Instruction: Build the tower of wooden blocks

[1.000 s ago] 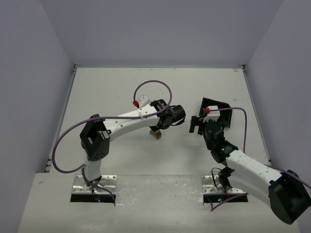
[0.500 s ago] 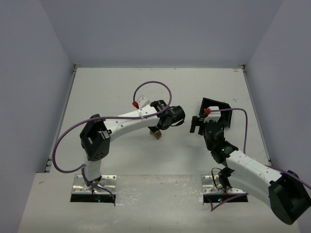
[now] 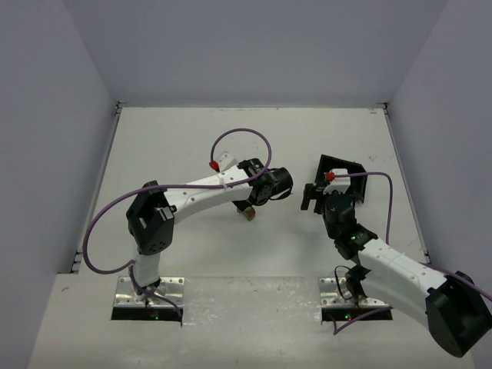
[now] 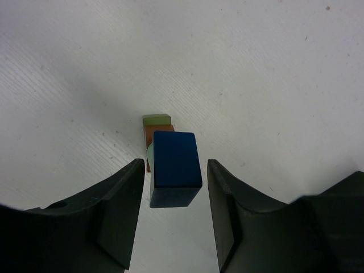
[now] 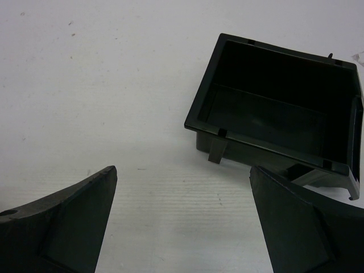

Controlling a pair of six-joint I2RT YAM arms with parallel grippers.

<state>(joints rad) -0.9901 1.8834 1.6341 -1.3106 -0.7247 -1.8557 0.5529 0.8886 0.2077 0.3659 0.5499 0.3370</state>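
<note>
I see the wood block tower [image 3: 248, 213] mid-frame in the top view. In the left wrist view its blue block [image 4: 176, 162] is uppermost, with the mint-green cylinder [image 4: 149, 154], brown-orange block [image 4: 158, 129] and olive block [image 4: 157, 119] showing past its upper-left edge. My left gripper [image 4: 175, 170] straddles the blue block, jaws parted, with a narrow gap on either side. The right gripper [image 5: 182, 176] gapes wide and holds nothing. The black tray [image 5: 273, 114] lies at the upper right of its view.

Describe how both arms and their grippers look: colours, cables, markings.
Left arm and right arm: white links, black joints, each trailing a purple cable with a red tag near the wrist. Gripper fingers are matte black and wedge-shaped.
</note>
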